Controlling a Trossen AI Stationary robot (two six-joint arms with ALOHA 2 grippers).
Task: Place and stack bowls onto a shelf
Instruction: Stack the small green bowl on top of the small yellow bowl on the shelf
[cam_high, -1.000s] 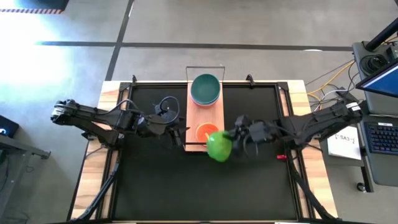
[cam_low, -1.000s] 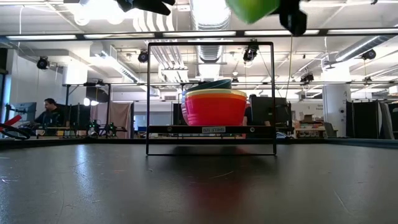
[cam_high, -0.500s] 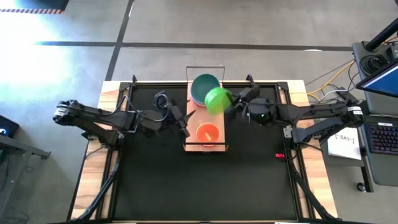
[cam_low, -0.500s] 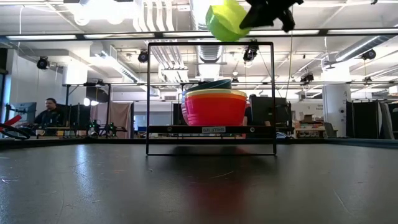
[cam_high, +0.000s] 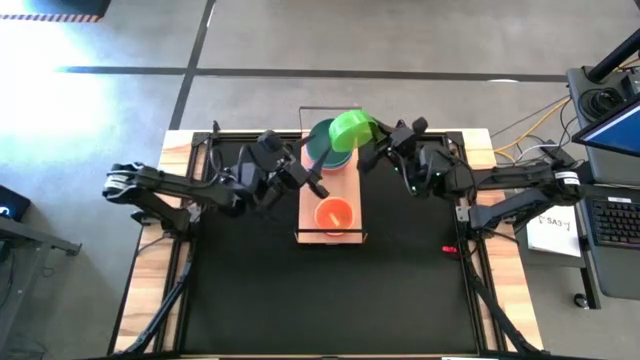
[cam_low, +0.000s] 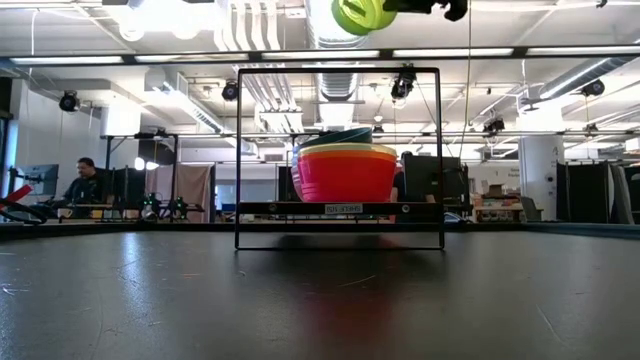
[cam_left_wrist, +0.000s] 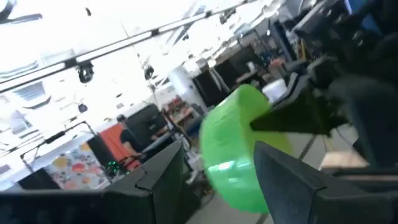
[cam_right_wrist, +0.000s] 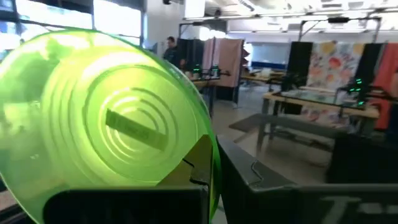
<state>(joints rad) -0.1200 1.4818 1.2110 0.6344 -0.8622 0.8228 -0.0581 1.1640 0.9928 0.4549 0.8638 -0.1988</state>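
Currently: right gripper, fingers clamped on green bowl, held tilted above teal bowl at shelf's far end. Left gripper beside shelf, fingers parted, empty.

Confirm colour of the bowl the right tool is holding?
Bright green bowl, gripped at its rim by the right tool. Clearest in the right wrist view.

Grey concrete floor, ceiling strip lights, seated person at desk.
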